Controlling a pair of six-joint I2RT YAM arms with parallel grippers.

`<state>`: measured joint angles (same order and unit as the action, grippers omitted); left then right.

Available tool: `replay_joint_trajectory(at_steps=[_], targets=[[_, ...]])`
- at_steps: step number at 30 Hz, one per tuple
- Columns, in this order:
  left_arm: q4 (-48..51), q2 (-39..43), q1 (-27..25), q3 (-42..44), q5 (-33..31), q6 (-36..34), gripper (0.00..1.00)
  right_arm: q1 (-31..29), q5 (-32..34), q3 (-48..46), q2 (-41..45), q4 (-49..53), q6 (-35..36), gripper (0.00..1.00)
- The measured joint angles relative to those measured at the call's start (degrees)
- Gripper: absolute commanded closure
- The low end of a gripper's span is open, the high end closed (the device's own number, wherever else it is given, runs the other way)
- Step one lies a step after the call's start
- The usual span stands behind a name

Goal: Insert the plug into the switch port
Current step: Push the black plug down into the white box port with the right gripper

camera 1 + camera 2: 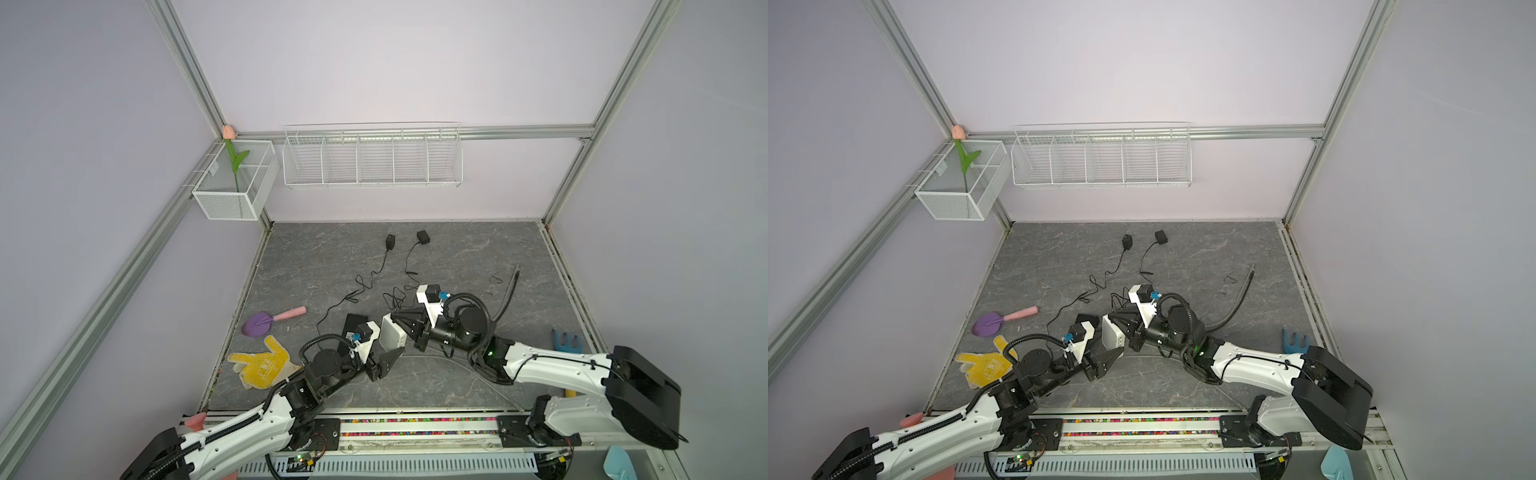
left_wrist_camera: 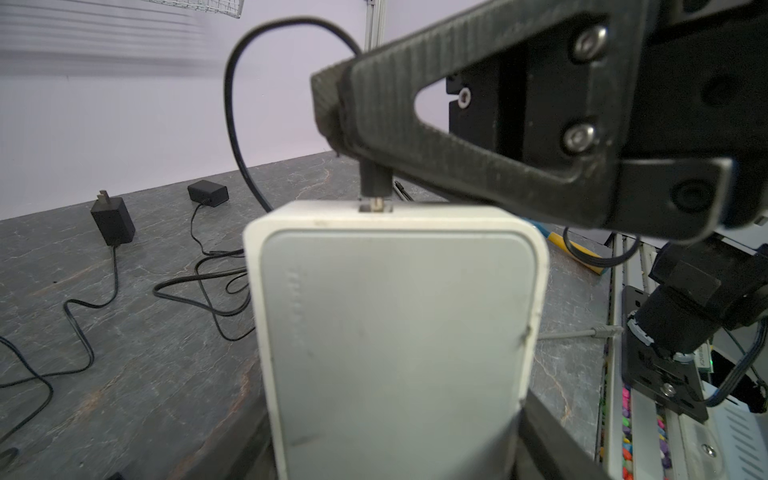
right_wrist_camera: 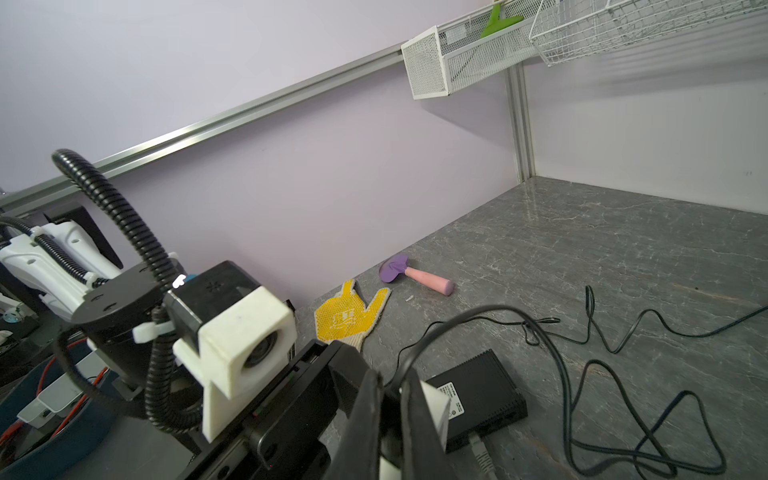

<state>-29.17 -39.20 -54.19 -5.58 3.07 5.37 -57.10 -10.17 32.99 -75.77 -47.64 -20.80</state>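
Plug (image 2: 375, 183): small black barrel connector, located at the port (image 2: 376, 205) on the narrow end of the white switch (image 2: 395, 332). Its metal tip shows at the port mouth, so I judge it entered but not fully seated.

Right gripper (image 2: 332, 110): fingers pressed together on the plug body, pinching it just behind the tip. The cable (image 2: 232, 104) loops away from the rear of the grip and down to the table (image 2: 124, 332).

Left gripper (image 1: 392, 353): closed across the switch's lower end, holding it clear of the table with the port end facing the right gripper.

Handling assessment: I rate the plug light and rigid, with smooth plastic that could rotate in the pinch. The springy cable will likely tug it sideways. The best hold is on the moulded body, close to the tip. The switch looks like a light, hollow, slick casing. I would hold it across its broad faces, well away from the port, and brace it against the push.
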Motion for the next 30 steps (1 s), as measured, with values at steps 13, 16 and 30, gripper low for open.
replay_joint_trajectory(at_steps=[13,16,30], targets=[[4.1,3.5,0.0,0.0,-1.3,-0.3,1.0,-0.3,-0.4,2.1,-0.9,3.7,0.5,0.93],[5.2,4.3,0.0,0.0,-1.9,-0.6,1.0,-0.4,-0.3,2.4,-1.7,3.7,0.5,0.94],[9.7,6.3,0.1,-0.4,-4.3,-1.8,1.0,-0.4,-1.2,3.8,-4.1,4.4,1.8,0.93]])
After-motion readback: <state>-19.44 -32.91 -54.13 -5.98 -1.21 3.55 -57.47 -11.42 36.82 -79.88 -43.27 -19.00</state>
